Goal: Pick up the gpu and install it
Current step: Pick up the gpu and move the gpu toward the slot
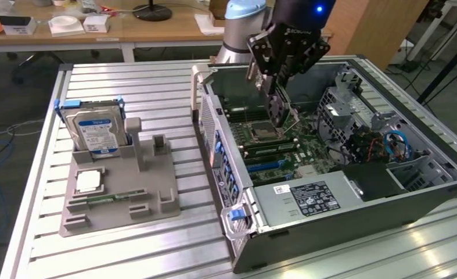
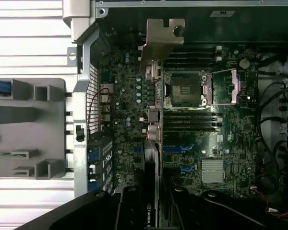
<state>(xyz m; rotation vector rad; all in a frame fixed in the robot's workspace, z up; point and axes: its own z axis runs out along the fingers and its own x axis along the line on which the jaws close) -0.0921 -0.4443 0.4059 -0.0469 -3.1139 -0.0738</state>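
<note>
My gripper (image 1: 273, 81) hangs over the open computer case (image 1: 220, 174), shut on the gpu (image 1: 278, 110). The card hangs on edge, a dark board with its lower end still well above the motherboard (image 1: 290, 148), over the CPU socket (image 1: 261, 131) area. In the wrist view the gripper (image 2: 151, 211) clamps the gpu (image 2: 152, 153), which I see edge-on. Its silver end bracket (image 2: 162, 40) points at the case's rear wall. The blue expansion slots (image 2: 182, 148) lie beside the card on the board, and the card is clear of them.
On the slatted table, at the exterior view's left, a grey fixture tray (image 1: 158, 200) holds an upright hard drive (image 1: 96, 131), a CPU (image 1: 89, 181) and a memory stick (image 1: 108, 197). Inside the case are the power supply (image 1: 313, 197) and loose cables (image 1: 395, 145).
</note>
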